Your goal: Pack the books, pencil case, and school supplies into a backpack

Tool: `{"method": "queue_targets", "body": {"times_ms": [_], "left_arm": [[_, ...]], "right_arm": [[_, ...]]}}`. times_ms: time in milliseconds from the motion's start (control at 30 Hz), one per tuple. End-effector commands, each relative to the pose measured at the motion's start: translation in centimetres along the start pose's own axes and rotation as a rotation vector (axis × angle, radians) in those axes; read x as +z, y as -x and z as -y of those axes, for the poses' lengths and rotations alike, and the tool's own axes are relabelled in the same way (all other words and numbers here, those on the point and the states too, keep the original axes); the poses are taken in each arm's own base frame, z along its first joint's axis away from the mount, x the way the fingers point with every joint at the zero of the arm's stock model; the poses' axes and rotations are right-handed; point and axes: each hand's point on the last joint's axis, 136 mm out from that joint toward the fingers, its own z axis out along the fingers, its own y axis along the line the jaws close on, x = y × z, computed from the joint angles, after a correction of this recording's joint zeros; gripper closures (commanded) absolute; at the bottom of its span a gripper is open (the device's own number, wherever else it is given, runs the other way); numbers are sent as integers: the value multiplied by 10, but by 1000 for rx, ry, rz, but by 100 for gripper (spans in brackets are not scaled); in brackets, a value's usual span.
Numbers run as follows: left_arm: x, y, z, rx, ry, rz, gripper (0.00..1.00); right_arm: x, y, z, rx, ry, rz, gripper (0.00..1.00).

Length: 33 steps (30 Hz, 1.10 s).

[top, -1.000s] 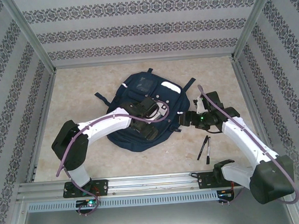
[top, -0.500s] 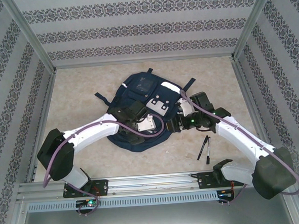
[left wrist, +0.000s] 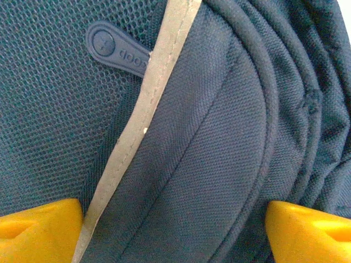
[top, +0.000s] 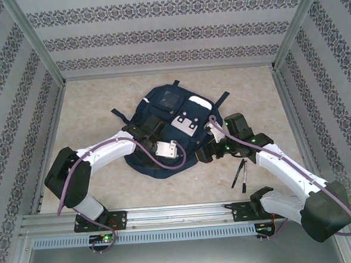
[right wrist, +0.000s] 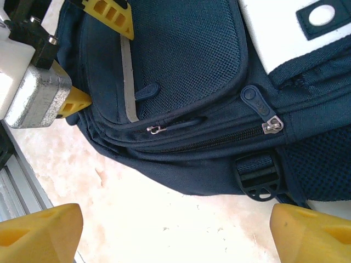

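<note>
Backpack (top: 162, 105) is lying soft and floppy, left hand (left wrist: 175, 227) and right hand (right wrist: 175, 230) both hovering with jaws apart, so pinching the zip pull (right wrist: 270, 125) seems wisest.

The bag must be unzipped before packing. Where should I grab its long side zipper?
Probably the rubber pull tab, pinched across its narrow neck, coming in from the table side where that wall of the backpack faces out. It is longer and wider than the small metal slider it hangs from.
</note>
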Motion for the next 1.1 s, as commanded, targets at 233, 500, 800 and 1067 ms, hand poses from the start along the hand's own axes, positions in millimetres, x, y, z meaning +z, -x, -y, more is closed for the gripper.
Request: {"method": "queue_targets", "body": {"times_ms": [233,500,800,1067], "left_arm": [[4,16,-8,-25,-71,99,67],[-14,26,-11,-45,-24,223,100],[-37,44,-10,-89,-64,384,100],[-54,56,-20,-125,-32,491,100]], "right_arm": [[-8,11,-6,-159,-16,71,12],[2,9,-18,-747,-25,202,19],[43,22,0,-945,-40,150,55],[60,13,15,-913,-50,101,58]]}}
